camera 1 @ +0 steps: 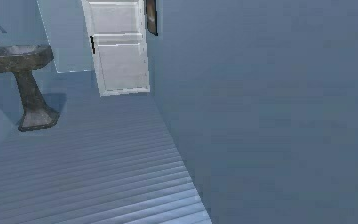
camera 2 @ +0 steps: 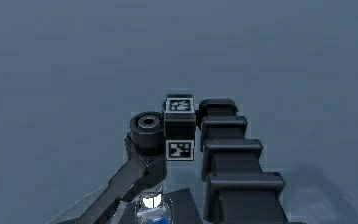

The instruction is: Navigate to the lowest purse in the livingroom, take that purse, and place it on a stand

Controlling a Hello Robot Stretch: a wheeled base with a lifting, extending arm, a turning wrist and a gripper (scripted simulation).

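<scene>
Arm (camera 2: 237, 175) tucked by a blue wall (camera 2: 87, 60); how its fingers (camera 2: 127, 180) stand, and whether they hold anything, cannot be told. Sink (camera 1: 17, 58) and white door (camera 1: 119, 45) ahead suggest a bathroom, so this looks like the navigating step. Next, find a way out toward the livingroom. Where the purse lies, and its look, cannot be told.

White door (camera 1: 119, 45), pedestal sink (camera 1: 22, 70), blue wall (camera 1: 267, 90), plank floor (camera 1: 97, 165)
</scene>
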